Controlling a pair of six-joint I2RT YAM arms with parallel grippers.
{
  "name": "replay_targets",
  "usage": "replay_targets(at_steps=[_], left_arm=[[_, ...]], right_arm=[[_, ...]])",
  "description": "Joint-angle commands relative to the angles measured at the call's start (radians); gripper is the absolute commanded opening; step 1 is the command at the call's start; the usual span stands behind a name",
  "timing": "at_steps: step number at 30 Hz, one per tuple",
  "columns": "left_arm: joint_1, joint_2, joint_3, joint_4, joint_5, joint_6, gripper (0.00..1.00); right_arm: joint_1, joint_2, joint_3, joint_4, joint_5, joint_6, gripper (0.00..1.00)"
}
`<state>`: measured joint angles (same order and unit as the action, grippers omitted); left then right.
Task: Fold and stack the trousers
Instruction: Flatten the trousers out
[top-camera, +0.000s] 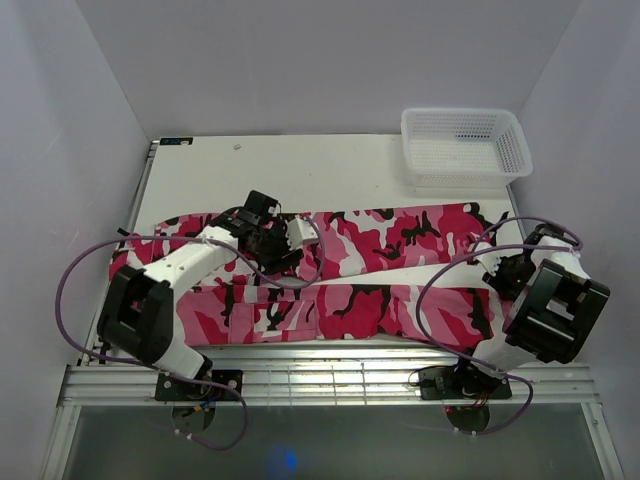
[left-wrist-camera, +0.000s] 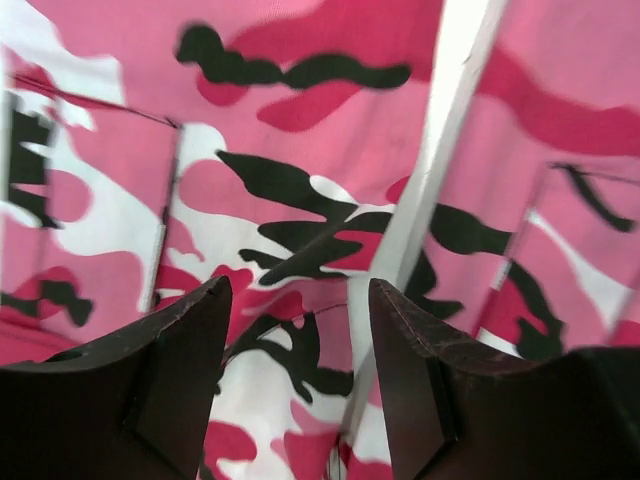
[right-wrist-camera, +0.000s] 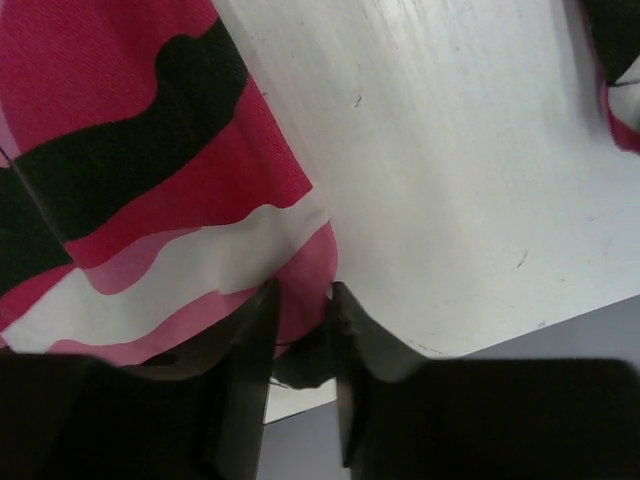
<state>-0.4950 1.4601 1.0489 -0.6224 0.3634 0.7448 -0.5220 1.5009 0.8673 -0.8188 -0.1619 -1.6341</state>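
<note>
The white table (top-camera: 300, 165) is covered from its left side to its right by the trousers (top-camera: 380, 240), spread flat with a bare strip of table seen between the two halves. A white mesh basket (top-camera: 465, 148) is set at the table's far right corner. The left claw (left-wrist-camera: 298, 290) is held over the table's left half, just above the cloth, with its jaws apart and nothing gripped. The right claw (right-wrist-camera: 300, 295) is placed at the table's right edge, with its jaws slightly apart around the edge of the trousers.

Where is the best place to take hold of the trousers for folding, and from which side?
Probably a leg cuff of the trousers, from the right: they lie flat and full length, and the hems end there beside bare table.
</note>
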Motion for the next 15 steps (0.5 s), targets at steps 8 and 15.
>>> replay_targets(at_steps=[8, 15], left_arm=[[0.010, 0.238, -0.031, 0.216, -0.118, 0.027, 0.45], [0.067, 0.376, 0.103, 0.234, -0.162, -0.085, 0.11]], right_arm=[[-0.001, -0.077, 0.136, -0.073, -0.115, 0.085, 0.99], [0.014, -0.056, 0.216, -0.474, -0.161, -0.055, 0.36]])
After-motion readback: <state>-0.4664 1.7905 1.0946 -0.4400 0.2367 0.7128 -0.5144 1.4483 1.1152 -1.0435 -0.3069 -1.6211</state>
